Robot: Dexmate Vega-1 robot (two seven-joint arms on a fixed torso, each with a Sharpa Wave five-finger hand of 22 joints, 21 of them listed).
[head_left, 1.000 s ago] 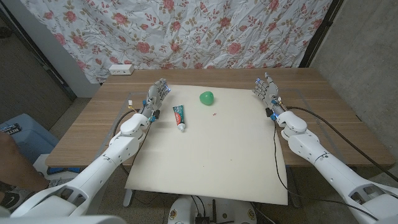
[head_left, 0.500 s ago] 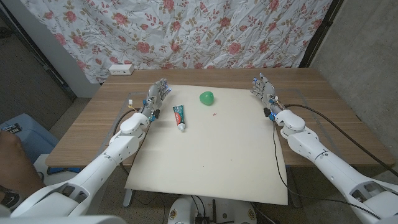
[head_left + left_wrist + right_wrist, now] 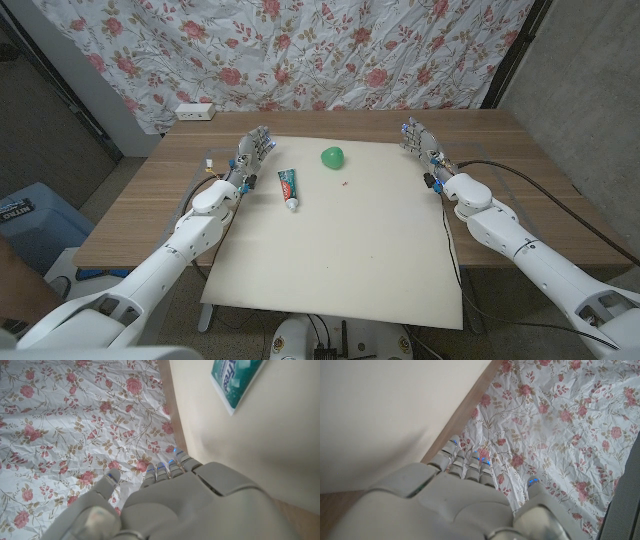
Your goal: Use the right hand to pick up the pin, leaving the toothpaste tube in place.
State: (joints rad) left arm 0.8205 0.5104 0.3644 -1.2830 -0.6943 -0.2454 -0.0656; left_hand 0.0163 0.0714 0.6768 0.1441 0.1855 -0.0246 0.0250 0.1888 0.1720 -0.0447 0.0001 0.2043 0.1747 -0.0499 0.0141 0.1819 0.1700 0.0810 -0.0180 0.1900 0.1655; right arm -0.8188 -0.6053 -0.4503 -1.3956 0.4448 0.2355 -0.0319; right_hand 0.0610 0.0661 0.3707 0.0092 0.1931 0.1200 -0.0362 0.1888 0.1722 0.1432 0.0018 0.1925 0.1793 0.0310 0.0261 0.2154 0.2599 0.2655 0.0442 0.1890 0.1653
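Note:
A tiny red pin (image 3: 345, 184) lies on the cream mat (image 3: 350, 250), just in front of a green ball (image 3: 332, 157). The toothpaste tube (image 3: 289, 187) lies to the pin's left, its cap toward me; its green and white end (image 3: 235, 380) shows in the left wrist view. My right hand (image 3: 420, 140) stands at the mat's far right corner, fingers extended and apart, holding nothing, well right of the pin. At the mat's far left edge my left hand (image 3: 254, 150) is upright beside the tube, fingers apart and empty. Both hands' palms, right (image 3: 460, 505) and left (image 3: 170, 505), show in their wrist views.
A white power strip (image 3: 194, 111) sits at the table's far left corner. A flowered cloth (image 3: 330, 50) hangs behind the wooden table (image 3: 150, 195). Black cables run along my right arm (image 3: 520, 240). A blue bin (image 3: 30, 215) stands on the floor at the left.
My right hand has drifted slightly left and farther back toward the mat's far right corner. A person's arm at the left edge has pulled back. The pin, the tube and my left hand have not moved.

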